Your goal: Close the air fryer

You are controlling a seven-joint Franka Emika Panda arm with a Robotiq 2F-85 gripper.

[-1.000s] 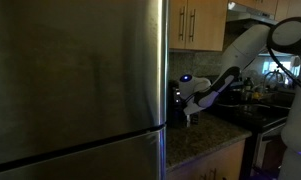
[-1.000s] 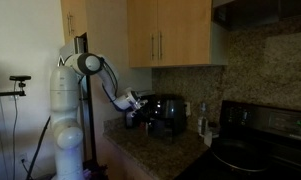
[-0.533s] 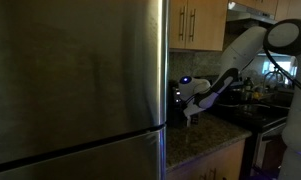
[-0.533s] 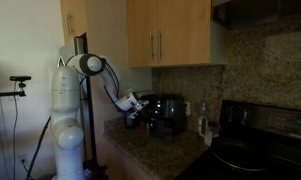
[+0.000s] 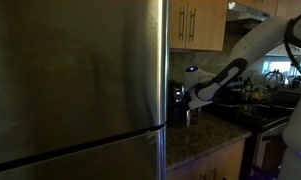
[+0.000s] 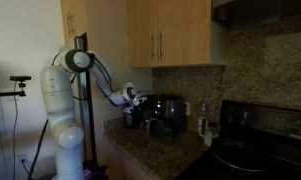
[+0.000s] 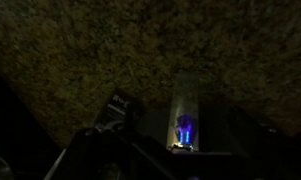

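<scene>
Here, the steel fridge [image 5: 75,80] fills more than half of an exterior view, its door edge hiding part of the kitchen corner I am working in. Pale wood cabinets [image 6: 175,35] hang above. My white arm [image 6: 65,110] stands on its post at the end of the speckled stone counter [image 6: 155,152] and reaches out low over it. A black stove [image 6: 255,140] sits at the counter's other end.

The air fryer [image 6: 168,113], small and dark, stands on the counter against the back wall under the cabinets, between the arm and the stove. In an exterior view it shows only as a dark shape [image 5: 176,100] just past the fridge edge.

The gripper [image 6: 130,118] points down at the counter just beside the air fryer, on the arm's side. From the fridge side I see it [image 5: 192,115] hanging close above the stone. Its jaws are apart, but the pictures are too dim and small for me to tell whether it touches the air fryer.

The wrist view is dark: the counter [image 7: 140,50], and a metal strip [image 7: 185,100] with a small blue light [image 7: 183,125].
</scene>
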